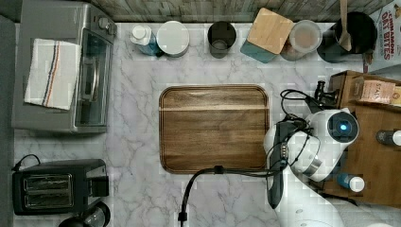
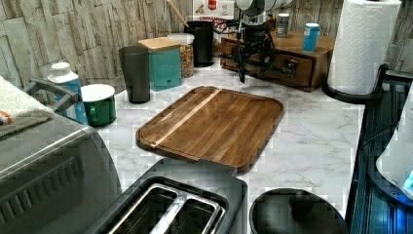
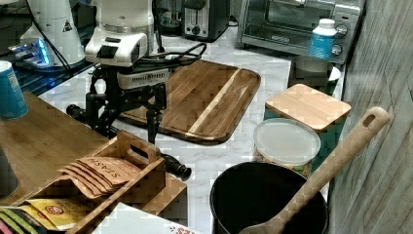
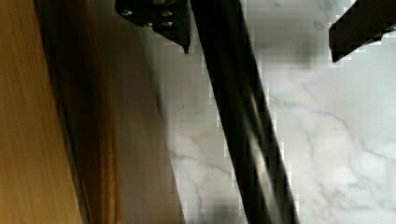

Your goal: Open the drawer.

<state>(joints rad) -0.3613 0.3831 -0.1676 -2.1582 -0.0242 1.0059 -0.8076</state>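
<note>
Now the spread jaws straddle the drawer's (image 2: 280, 66) black bar handle (image 4: 243, 121); neither touches it.

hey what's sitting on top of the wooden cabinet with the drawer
On the cabinet: a tray of tea packets, a blue can and a second can. The arm covers part of its top.

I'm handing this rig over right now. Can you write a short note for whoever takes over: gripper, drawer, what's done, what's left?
Gripper: open, fingers straddling the black bar handle, one on each side, not yet closed on it.
Drawer: in the wooden cabinet at the counter's edge, beyond the cutting board. In the left view its front looks flush with the cabinet, so likely shut.
Done: the approach; the gripper is lined up on the handle.
Left: close on the handle, then pull the drawer out toward the cutting board, probably in a straight line.
</note>
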